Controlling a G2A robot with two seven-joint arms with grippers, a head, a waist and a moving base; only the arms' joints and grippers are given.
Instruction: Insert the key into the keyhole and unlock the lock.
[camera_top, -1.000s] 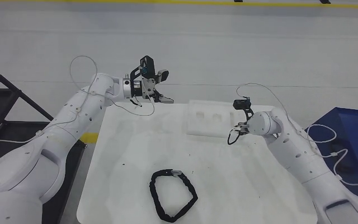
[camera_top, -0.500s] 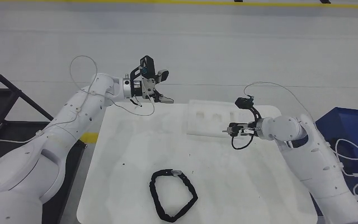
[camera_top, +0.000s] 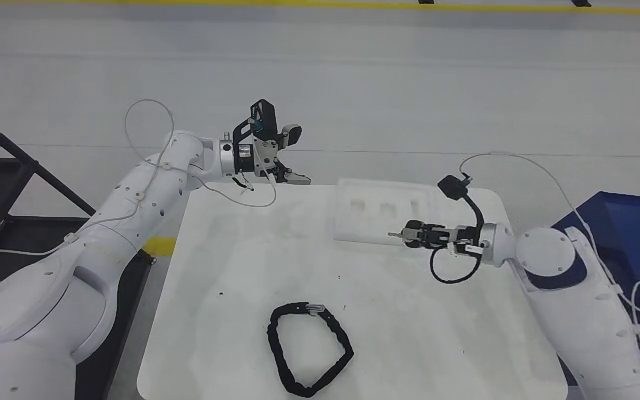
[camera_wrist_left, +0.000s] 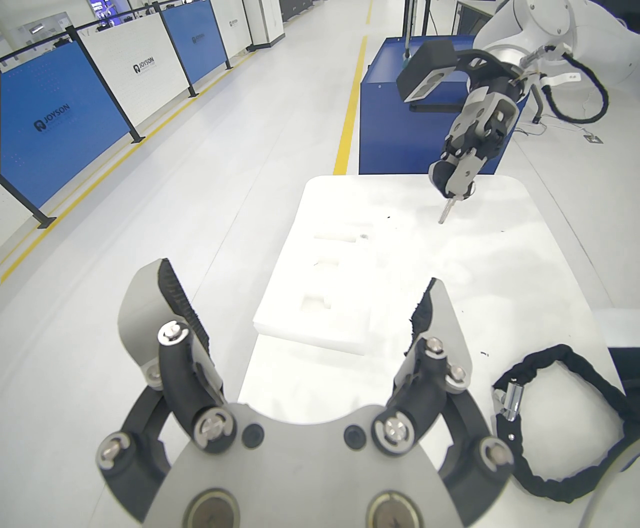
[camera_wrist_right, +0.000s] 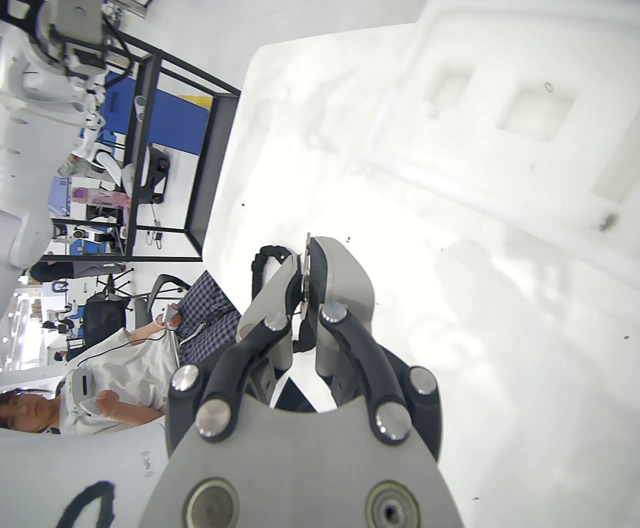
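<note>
At the table's (camera_top: 230, 300) 11 o'clock corner in the top view, the left gripper (camera_top: 297, 178) is held high above the edge. Its arm is stretched in from 8 o'clock and the wrist is levelled toward 3 o'clock. In the left wrist view the left gripper (camera_wrist_left: 299, 282) is seen with its fingers (camera_wrist_left: 175, 300) spread wide apart, and nothing is held between them.

From the 4 o'clock side the right arm is laid low across the table, with the forearm nearly level. The right gripper (camera_top: 408, 233) is pointed toward 9 o'clock. Its fingers are pressed together on the key (camera_top: 393, 236), whose blade is pushed out ahead of them. In the right wrist view the key (camera_wrist_right: 304, 280) is seen edge-on as a thin plate pinched in the right gripper (camera_wrist_right: 306, 260). From the left wrist view the key (camera_wrist_left: 444, 212) is seen pointing downward from the right gripper (camera_wrist_left: 452, 182), clear of the tabletop. It is placed over the middle of the 6 o'clock edge of the white foam block (camera_top: 375, 212).

The lock (camera_top: 308, 350), a black sleeved chain loop, is laid flat at the table's 6 o'clock, well apart from both grippers. Its silver cylinder (camera_wrist_left: 511, 400) is turned toward 12 o'clock.

White and dark lettering with a logo is carried on the blue and white barrier panels (camera_wrist_left: 55, 115) at the hall's edge.
</note>
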